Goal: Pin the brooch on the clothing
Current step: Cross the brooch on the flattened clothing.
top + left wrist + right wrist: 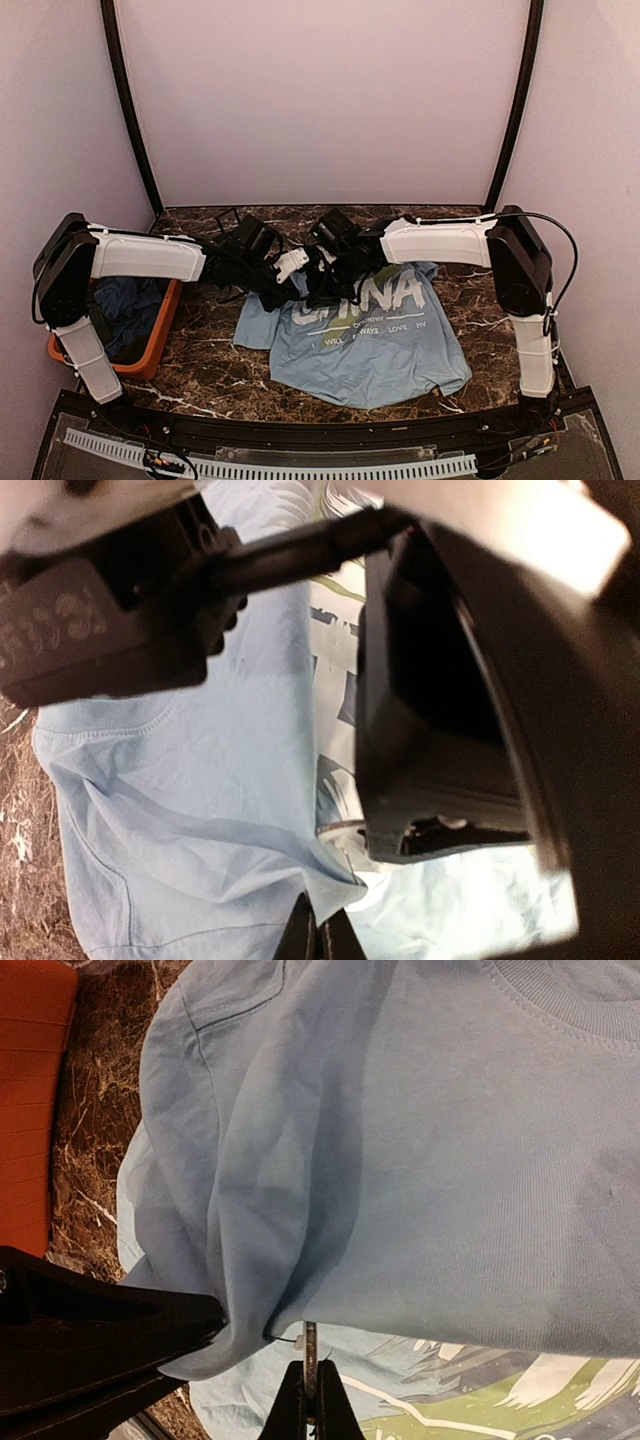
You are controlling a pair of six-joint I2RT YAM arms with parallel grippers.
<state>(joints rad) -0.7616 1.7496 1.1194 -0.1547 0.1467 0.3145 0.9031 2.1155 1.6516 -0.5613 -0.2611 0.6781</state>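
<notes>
Room: plain pale walls on three sides, with two black curved poles rising at the back corners.
Surface: dark brown marble with white veins, carrying everything here.
Left arm: elbow raised at the left edge, white forearm level and reaching toward the middle, wrist over the shirt's upper left part.
Right arm: mirrors it, with the elbow high on the right and the forearm level; the two wrists nearly meet.
T-shirt: light blue, lying right of centre on the surface, hem toward the arm bases, upper left part lifted and folded under the wrists.
Writing: big white letters on the chest, only "NA" clear past the arms. The smaller white line below reads roughly "WILL ... LOVE MY". Raised lettering on a black housing in the left wrist view is too blurred to read.
Bin: orange, at the left edge of the surface, holding darker blue garments.
Left pincer: clenched, pinching a fold of the T-shirt, with creases running in to its tips.
Right pincer: clenched on the brooch.
Brooch: seen edge-on as a thin metal sliver standing up from the right fingertips, its top touching the folded shirt edge, just beside the left pincer.
</notes>
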